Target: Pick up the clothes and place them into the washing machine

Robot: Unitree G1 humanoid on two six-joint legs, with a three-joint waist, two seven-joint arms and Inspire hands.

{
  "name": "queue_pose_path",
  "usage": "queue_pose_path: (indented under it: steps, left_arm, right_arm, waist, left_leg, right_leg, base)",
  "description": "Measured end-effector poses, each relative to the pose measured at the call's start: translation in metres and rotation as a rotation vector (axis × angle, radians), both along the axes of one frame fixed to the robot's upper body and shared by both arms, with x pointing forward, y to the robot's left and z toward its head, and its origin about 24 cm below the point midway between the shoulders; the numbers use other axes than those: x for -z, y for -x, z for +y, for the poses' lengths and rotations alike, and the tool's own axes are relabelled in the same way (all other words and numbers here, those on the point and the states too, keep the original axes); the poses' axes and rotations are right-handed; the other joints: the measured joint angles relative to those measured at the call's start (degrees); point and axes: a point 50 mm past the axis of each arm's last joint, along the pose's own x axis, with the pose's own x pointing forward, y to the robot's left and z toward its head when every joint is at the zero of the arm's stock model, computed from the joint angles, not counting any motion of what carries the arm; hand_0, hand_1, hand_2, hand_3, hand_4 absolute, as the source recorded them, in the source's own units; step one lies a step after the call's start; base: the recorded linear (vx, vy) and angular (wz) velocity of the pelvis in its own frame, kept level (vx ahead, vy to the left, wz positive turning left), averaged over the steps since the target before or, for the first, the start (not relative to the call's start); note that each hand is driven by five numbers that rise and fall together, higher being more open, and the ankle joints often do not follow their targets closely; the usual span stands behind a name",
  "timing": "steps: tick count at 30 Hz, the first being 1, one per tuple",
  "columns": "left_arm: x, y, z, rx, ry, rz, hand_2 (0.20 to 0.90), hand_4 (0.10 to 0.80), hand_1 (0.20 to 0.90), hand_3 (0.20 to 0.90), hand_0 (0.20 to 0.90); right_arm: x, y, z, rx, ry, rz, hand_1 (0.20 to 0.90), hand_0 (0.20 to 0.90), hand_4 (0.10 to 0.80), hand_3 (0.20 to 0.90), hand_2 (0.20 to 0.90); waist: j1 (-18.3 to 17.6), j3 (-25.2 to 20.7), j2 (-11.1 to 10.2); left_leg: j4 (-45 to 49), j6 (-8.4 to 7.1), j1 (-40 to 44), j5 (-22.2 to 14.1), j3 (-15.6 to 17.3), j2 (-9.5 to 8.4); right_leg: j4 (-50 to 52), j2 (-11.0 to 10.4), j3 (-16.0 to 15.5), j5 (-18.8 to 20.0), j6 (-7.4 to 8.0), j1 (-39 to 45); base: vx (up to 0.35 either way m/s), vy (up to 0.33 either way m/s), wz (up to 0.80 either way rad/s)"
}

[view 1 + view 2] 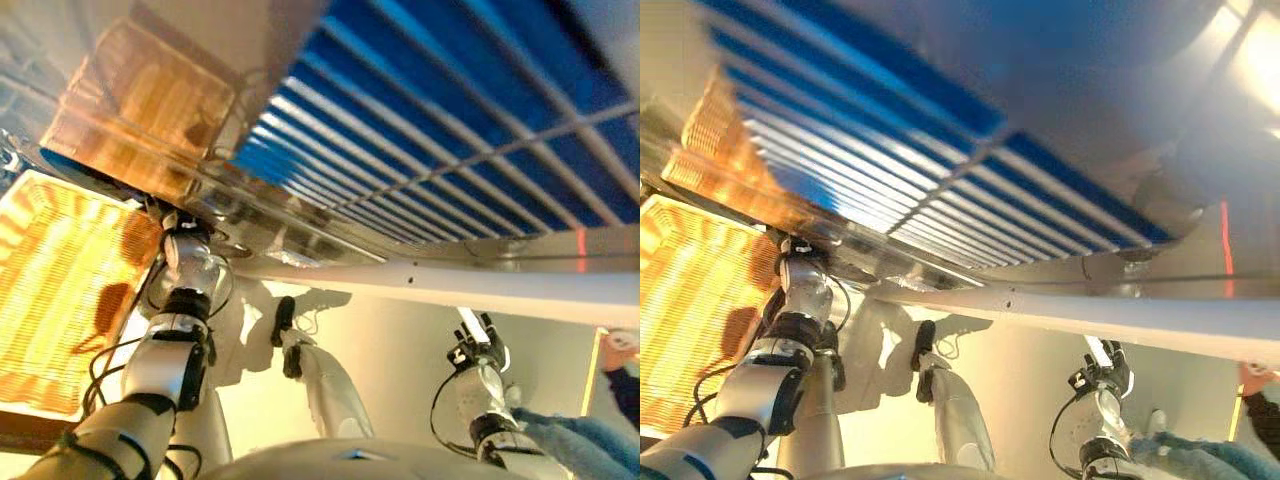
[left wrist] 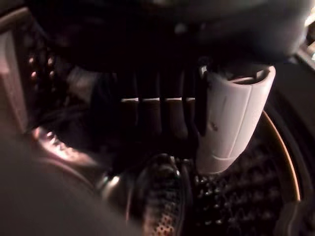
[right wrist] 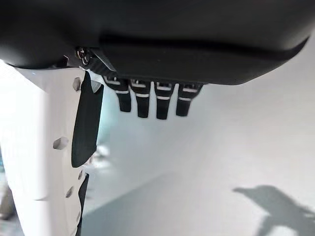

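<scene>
My left arm reaches up from the lower left, and its hand is inside the washing machine (image 1: pixel 430 120). In the left wrist view the left hand (image 2: pixel 162 113) hangs over the perforated metal drum (image 2: pixel 236 196), with straight fingers and a white-covered thumb (image 2: pixel 231 118), holding nothing I can see. It is too dark in there to make out any clothes. My right hand (image 1: pixel 478 345) hangs low at the right, away from the machine, and its fingers (image 3: pixel 147 98) are relaxed and empty. The shallow wicker basket (image 1: pixel 50 300) sits at the left beside the machine, and its weave shows bare.
The machine's shiny front, with blue striped reflections, covers the upper part of the eye views, and a white bar (image 1: pixel 450 285) runs below it. A person in jeans (image 1: pixel 570 430) stands at the lower right, a hand (image 1: pixel 620 345) raised.
</scene>
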Motion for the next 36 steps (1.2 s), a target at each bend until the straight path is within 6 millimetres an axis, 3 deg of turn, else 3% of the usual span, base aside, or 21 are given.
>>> queue_pose_path:
  steps: [2,4,8,13,14,15,19,36]
  left_arm:
    - [-0.002,-0.002,-0.004,0.008,0.007,-0.002,0.200,0.300,0.200,0.200,0.200]
    - [-0.006,-0.006,-0.006,0.015,0.005,-0.006,0.200,0.300,0.200,0.200,0.200]
    - [-0.013,-0.011,0.017,-0.062,-0.007,0.057,0.200,0.300,0.200,0.200,0.200]
    - [-0.015,-0.016,0.018,-0.034,-0.067,0.136,0.200,0.300,0.200,0.200,0.200]
    - [-0.021,-0.021,0.019,-0.024,-0.097,0.171,0.609,0.592,0.609,0.609,0.609]
    - [-0.022,-0.024,0.017,-0.009,-0.122,0.210,0.900,0.800,0.900,0.900,0.900]
    - [-0.042,-0.036,0.014,0.050,-0.198,0.230,0.900,0.800,0.900,0.900,0.900]
    - [-0.044,-0.040,0.001,0.127,-0.258,0.194,0.900,0.800,0.900,0.900,0.900]
  right_arm:
    - [0.000,0.002,-0.001,0.011,0.008,-0.005,0.900,0.900,0.800,0.900,0.900]
    - [0.002,0.004,-0.001,0.019,0.005,0.014,0.900,0.900,0.800,0.900,0.900]
    - [-0.005,-0.013,0.005,-0.018,0.006,-0.028,0.900,0.900,0.800,0.900,0.900]
    - [-0.024,-0.040,0.014,-0.067,0.030,-0.119,0.900,0.900,0.800,0.900,0.900]
    - [-0.031,-0.050,0.016,-0.076,0.034,-0.151,0.900,0.900,0.800,0.900,0.900]
    - [-0.034,-0.056,0.019,-0.085,0.035,-0.162,0.900,0.900,0.800,0.900,0.900]
    - [-0.050,-0.073,0.015,-0.081,0.056,-0.205,0.900,0.900,0.800,0.900,0.900]
    - [-0.048,-0.076,0.015,-0.080,0.061,-0.172,0.900,0.900,0.800,0.900,0.900]
  waist:
    - [0.1,-0.1,0.0]
    - [0.3,-0.5,-0.5]
    - [1.7,-0.9,0.4]
    - [1.7,-1.9,2.5]
    - [1.7,-2.1,2.8]
    - [1.6,-2.2,2.8]
    - [1.1,-2.6,3.1]
    - [0.2,-4.6,4.5]
  left_leg:
    - [1.1,0.61,-0.7,-0.5,-1.3,0.15]
    - [2.0,0.79,-1.8,-0.6,-2.2,-1.00]
    - [4.7,1.25,-3.2,-1.9,-2.4,-1.07]
    - [6.8,2.05,-4.3,-3.1,-2.7,-1.13]
    - [7.3,2.19,-5.0,-3.3,-2.6,-1.12]
    - [7.5,2.26,-5.2,-3.3,-2.5,-1.02]
    - [8.4,2.38,-7.4,-3.6,-2.4,-1.01]
    - [8.2,2.34,-8.6,-3.7,-1.8,-0.83]
  right_leg:
    - [3.1,-0.3,-0.3,-1.0,-0.13,-1.0]
    - [5.5,-0.3,-2.2,-5.8,-0.97,-1.0]
    - [6.6,-0.4,-3.0,-7.1,-0.76,-1.2]
    - [6.7,-0.5,-3.1,-7.1,-0.62,-1.2]
    - [6.7,-0.5,-3.1,-7.1,-0.56,-1.6]
    - [6.8,-0.4,-3.1,-7.0,-0.52,-1.8]
    - [7.0,-0.4,-3.1,-6.8,-0.26,-3.8]
    - [6.5,-0.3,-2.7,-6.9,-0.24,-5.3]
  base:
    - [0.030,-0.001,0.26]
    - [0.041,0.020,0.33]
    - [0.004,0.050,0.01]
    - [-0.036,0.054,0.00]
    - [-0.045,0.058,-0.08]
    - [-0.054,0.068,-0.11]
    - [-0.017,0.055,-0.09]
    - [-0.012,0.015,-0.03]
